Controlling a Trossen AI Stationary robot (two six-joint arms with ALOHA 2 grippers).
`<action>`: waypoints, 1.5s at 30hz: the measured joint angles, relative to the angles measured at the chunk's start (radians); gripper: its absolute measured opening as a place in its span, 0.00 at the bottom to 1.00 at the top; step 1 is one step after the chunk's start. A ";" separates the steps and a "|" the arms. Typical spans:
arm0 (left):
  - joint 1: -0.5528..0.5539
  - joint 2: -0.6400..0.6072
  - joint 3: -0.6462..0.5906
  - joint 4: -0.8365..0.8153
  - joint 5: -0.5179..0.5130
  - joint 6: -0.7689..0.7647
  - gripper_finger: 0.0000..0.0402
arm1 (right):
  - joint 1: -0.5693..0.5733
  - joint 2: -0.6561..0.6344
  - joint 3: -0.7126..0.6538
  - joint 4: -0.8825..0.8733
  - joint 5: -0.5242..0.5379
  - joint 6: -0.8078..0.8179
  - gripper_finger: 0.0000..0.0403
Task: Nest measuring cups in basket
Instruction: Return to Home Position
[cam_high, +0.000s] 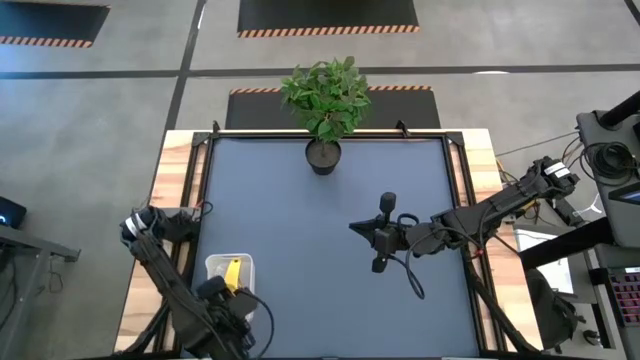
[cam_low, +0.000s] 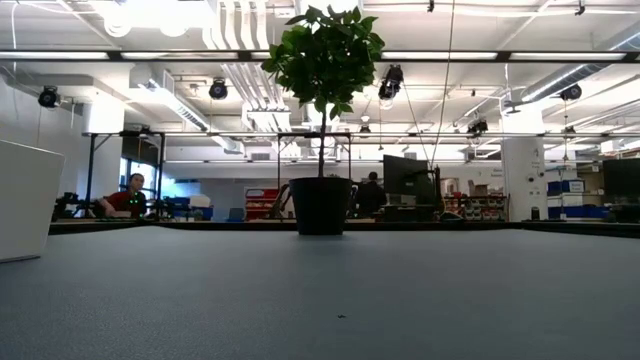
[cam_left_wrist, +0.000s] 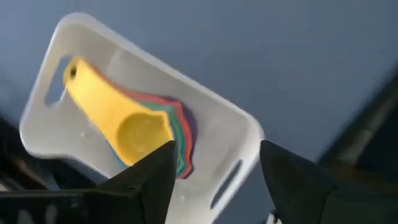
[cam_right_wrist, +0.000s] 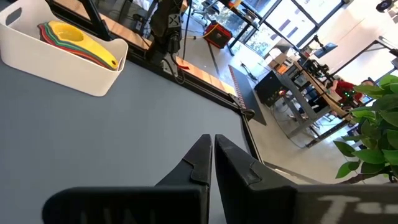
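The white basket (cam_high: 216, 266) sits near the table's front left corner; it also shows in the left wrist view (cam_left_wrist: 74, 37) and the right wrist view (cam_right_wrist: 62, 65). Inside it the measuring cups (cam_left_wrist: 143, 127) lie nested in one stack on the basket's floor. The yellow cup is on top, with green, red-pink, teal and purple rims fanned out beneath it. My left gripper (cam_left_wrist: 216, 149) hangs open above the basket's near end, pointing down and touching nothing. My right gripper (cam_right_wrist: 211, 149) is shut and holds nothing, raised over the middle of the table (cam_high: 355, 228).
A black plant pot (cam_high: 323, 156) with a leafy plant stands at the middle of the far edge. The dark mat (cam_high: 300, 220) between the basket and the pot is bare. People sit at desks in the room beyond the table (cam_low: 128, 195).
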 joint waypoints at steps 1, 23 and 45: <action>0.000 0.000 0.029 -0.008 -0.013 0.044 0.51 | 0.000 0.000 0.000 0.000 0.000 0.000 0.02; -0.008 -0.202 -0.101 0.380 -0.474 0.871 0.00 | 0.000 -0.020 -0.040 0.069 -0.140 -0.056 0.02; 0.120 -0.731 -0.854 1.217 -0.651 1.595 0.00 | -0.002 -0.059 -0.090 0.099 -0.080 0.129 0.02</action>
